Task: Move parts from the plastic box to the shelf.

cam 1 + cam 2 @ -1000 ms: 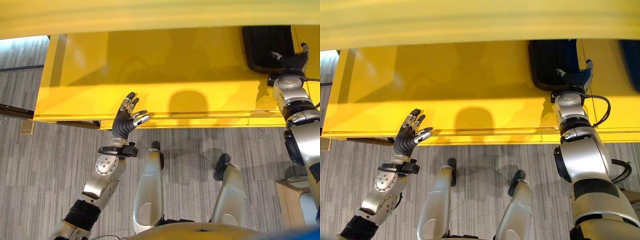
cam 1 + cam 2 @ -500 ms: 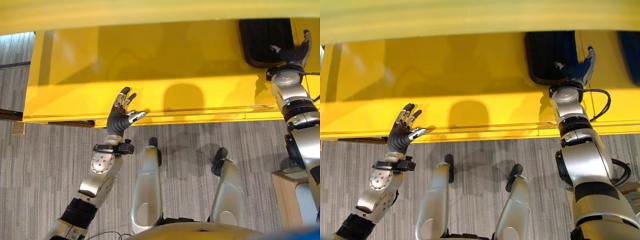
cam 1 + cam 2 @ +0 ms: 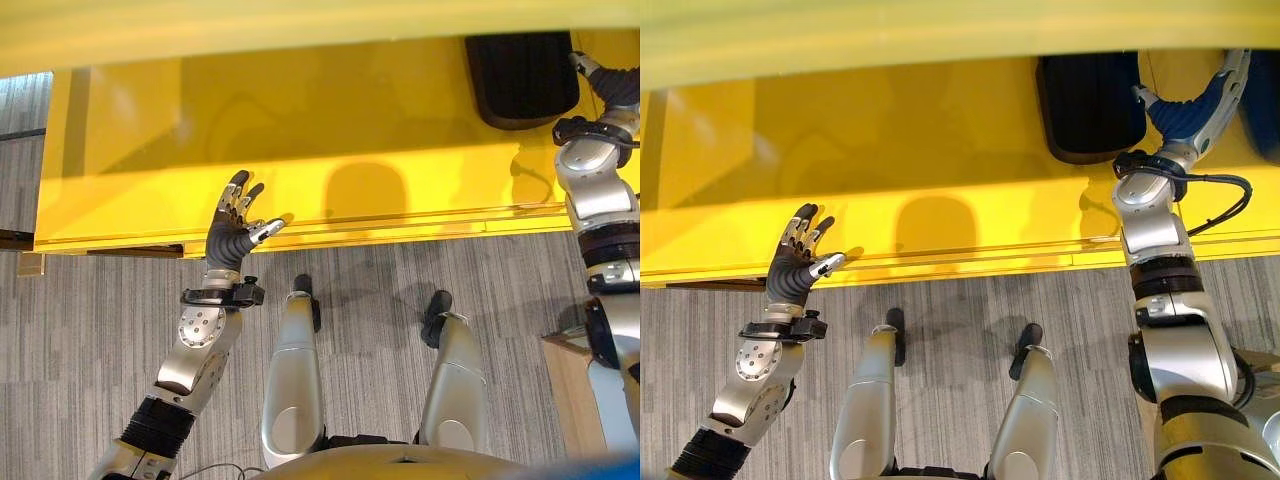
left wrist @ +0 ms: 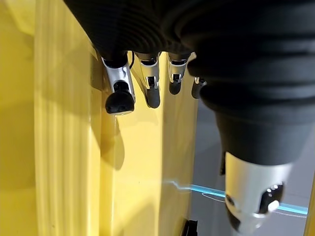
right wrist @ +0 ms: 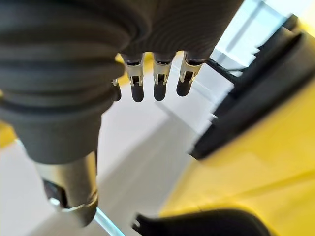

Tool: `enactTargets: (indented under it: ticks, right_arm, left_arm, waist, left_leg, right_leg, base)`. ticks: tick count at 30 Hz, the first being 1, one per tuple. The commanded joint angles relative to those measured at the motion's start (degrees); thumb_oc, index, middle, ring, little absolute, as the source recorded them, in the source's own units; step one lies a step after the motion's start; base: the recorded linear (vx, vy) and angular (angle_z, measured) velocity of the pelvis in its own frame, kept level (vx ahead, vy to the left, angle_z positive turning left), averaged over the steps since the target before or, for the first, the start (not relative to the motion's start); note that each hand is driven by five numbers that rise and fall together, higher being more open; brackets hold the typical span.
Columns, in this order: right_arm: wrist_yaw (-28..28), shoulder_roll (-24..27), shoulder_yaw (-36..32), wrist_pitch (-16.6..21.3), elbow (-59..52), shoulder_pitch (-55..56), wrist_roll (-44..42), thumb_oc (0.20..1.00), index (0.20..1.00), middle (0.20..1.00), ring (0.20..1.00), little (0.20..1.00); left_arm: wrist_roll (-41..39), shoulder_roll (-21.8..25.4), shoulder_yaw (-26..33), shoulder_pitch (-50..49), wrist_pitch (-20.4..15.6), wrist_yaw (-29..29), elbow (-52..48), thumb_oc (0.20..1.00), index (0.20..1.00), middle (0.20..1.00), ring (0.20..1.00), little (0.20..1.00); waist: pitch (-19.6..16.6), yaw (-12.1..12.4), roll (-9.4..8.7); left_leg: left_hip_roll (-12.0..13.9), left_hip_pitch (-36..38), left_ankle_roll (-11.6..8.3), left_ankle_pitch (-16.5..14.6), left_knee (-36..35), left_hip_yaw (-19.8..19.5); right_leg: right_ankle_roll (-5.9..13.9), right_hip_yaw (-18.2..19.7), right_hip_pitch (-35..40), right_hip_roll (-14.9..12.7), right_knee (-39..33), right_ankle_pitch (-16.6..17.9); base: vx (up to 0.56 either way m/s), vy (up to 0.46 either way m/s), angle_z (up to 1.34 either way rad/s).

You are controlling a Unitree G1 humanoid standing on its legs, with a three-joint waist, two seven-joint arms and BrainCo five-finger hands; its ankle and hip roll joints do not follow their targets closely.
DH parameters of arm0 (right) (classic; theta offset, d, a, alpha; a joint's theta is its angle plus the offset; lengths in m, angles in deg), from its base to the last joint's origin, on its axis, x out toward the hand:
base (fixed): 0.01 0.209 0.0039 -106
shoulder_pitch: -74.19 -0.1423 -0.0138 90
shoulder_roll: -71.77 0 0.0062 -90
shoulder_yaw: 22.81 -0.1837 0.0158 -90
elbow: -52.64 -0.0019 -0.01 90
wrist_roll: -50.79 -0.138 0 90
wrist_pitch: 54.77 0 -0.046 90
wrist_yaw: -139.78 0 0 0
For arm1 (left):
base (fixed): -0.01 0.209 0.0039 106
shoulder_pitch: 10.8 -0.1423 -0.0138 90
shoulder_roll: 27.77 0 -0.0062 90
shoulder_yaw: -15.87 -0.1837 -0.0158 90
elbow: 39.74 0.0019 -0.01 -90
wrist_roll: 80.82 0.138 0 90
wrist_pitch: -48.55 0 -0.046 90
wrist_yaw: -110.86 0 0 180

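Note:
A black ribbed part lies flat on the yellow shelf, at its far right. My right hand hovers just to the right of the part, open, with straight fingers that hold nothing; in the right wrist view its fingers are spread to the left of the black part. My left hand is raised at the shelf's front edge on the left, open and empty, its fingers close to the yellow surface.
A higher yellow shelf board overhangs the far side. A dark blue thing lies at the shelf's right end. A wooden box stands on the grey carpet at the lower right.
My right hand has moved up from the black part, still open. The left hand has kept its pose. The view has shifted a little.

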Motion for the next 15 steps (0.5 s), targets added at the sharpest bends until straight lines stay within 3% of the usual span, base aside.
enactTargets:
  ticks: [1, 8, 11, 15]
  right_arm:
    - [-3.4, 2.4, -3.1, 0.3, -3.7, 0.5, 5.9, 1.0, 1.0, 1.0, 1.0, 1.0]
    - [-4.7, -1.4, -8.4, 0.3, -16.8, 7.5, 12.1, 1.0, 1.0, 1.0, 1.0, 1.0]
    - [-4.2, -4.5, -10.1, 1.9, -22.7, 12.3, 12.6, 1.0, 1.0, 1.0, 1.0, 1.0]
    - [-1.5, -11.0, -10.8, 7.4, -31.7, 20.7, 9.1, 1.0, 1.0, 1.0, 1.0, 1.0]
  left_arm:
    - [1.7, -0.6, 1.7, -0.3, -0.1, -0.6, -0.5, 1.0, 1.0, 1.0, 1.0, 1.0]
    - [3.2, -1.1, 2.9, -0.7, 0.1, -1.1, -0.9, 1.0, 1.0, 1.0, 1.0, 1.0]
    - [3.4, -1.4, 3.2, -1.0, 0.4, -1.3, -1.1, 1.0, 1.0, 1.0, 1.0, 1.0]
    - [3.5, -1.7, 3.5, -1.7, 0.7, -1.2, -1.1, 1.0, 1.0, 1.0, 1.0, 1.0]
  waist:
    - [-0.9, -0.5, -0.07]
    - [-1.4, -1.1, -0.54]
    - [-1.8, -1.6, -0.82]
    - [-2.7, -2.6, -1.47]
  left_leg:
    - [-0.1, -1.4, 0.85, 2.8, -2.4, -0.2]
    - [0.0, -1.2, 1.04, 2.5, -2.2, -0.2]
    - [0.2, -0.6, 1.03, 2.5, -2.4, -0.1]
    - [0.6, 1.9, 0.93, 2.5, -3.5, 0.1]
  right_leg:
    - [-2.47, 0.0, 1.8, 1.9, 6.3, -5.4]
    - [-2.46, 0.1, 1.8, 2.1, 6.5, -5.7]
    - [-2.45, 0.2, 2.3, 2.2, 6.3, -5.6]
    - [-2.3, 0.4, 4.3, 2.8, 4.9, -5.3]
  base:
    - [0.0, 0.0, 0.0]
    - [0.0, 0.0, 0.0]
    - [0.0, 0.0, 0.0]
    - [0.01, -0.011, -0.02]
